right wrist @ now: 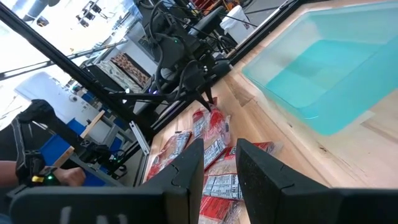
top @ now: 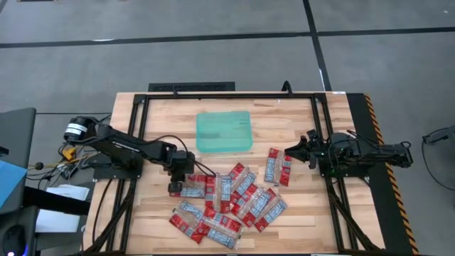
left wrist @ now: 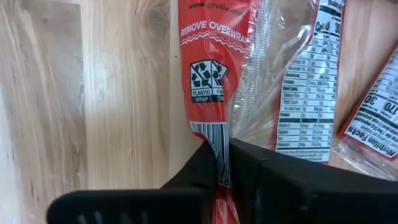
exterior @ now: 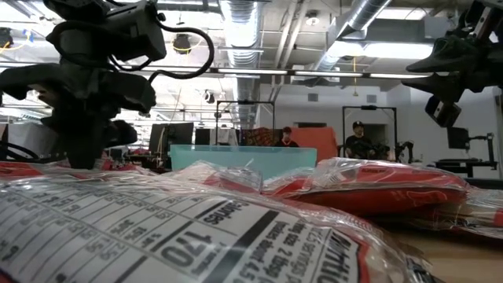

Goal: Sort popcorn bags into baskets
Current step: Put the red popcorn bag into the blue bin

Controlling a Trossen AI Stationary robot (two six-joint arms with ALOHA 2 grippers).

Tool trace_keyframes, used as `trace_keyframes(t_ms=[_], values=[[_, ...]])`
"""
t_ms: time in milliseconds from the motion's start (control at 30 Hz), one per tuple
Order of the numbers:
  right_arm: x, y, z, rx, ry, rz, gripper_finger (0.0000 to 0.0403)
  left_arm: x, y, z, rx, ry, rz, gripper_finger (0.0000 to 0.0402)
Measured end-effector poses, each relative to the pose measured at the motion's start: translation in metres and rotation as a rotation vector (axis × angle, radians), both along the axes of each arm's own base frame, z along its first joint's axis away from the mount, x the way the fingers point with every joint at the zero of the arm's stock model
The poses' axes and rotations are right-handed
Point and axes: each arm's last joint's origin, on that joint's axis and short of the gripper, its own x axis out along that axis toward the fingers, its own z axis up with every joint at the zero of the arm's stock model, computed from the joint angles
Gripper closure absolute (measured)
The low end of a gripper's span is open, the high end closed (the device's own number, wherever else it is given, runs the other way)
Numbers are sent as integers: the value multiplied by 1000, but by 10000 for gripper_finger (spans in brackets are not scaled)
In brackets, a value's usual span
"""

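A popcorn bag (left wrist: 214, 81) is pinched at its end by the left gripper (left wrist: 222, 165), apparently lengthwise; the green tray (top: 225, 131) lies beyond. The right gripper (right wrist: 219, 163), slightly parted and empty, is held aloft.

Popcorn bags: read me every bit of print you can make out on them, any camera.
"REMOVE OVERWRAP": red end of the popcorn bag that the left gripper pinches.
"PLASTIC WRAP": recycling mark on that bag.
"170": nutrition panel of the nearest bag in the low view.
"170": corner of a neighbouring bag in the left wrist view.
Web address, brand lettering and fine nutrition print: too small or cut off to read.
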Motion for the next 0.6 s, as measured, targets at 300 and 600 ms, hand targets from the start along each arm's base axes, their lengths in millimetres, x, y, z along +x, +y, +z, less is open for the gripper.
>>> trace_keyframes(t_ms=[300, 600], values=[[0, 0, -1, -9, 11, -1, 284, -5, 0, 13, -90, -8, 249, 397], [0, 0, -1, -10, 12, -1, 284, -19, 4, 51, -239, -145, 620, 397]])
